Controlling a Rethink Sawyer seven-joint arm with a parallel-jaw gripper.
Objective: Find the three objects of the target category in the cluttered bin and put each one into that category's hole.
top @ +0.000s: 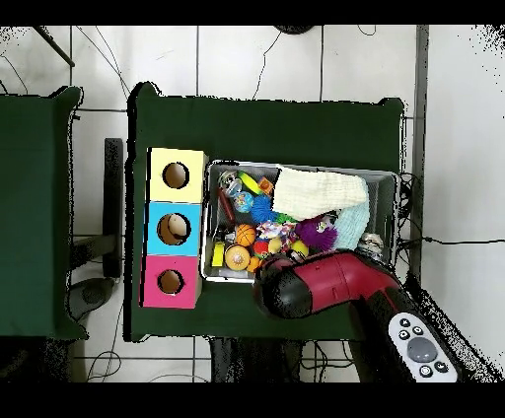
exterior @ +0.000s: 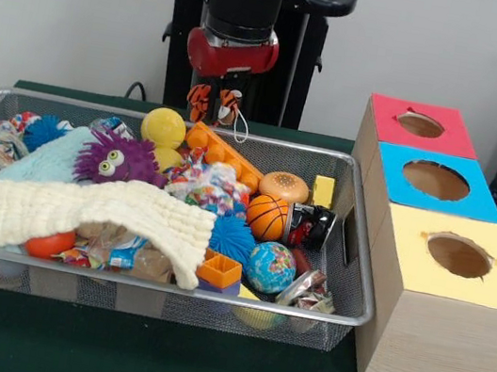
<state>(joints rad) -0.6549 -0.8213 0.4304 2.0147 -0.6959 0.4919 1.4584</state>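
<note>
Gripper (exterior: 216, 101) raised above bin's (exterior: 352, 251) far rim, closed on small orange-white toy (exterior: 215, 100), cord dangling; lifted clear for carry. Hole boxes (exterior: 426, 264) off to side, holes up for dropping in. Target category unclear.

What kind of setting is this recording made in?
Probably a robotics lab test station, not a home: a green-covered table on a tiled floor, a wire bin of toys, a three-hole sorting box and loose cables.
</note>
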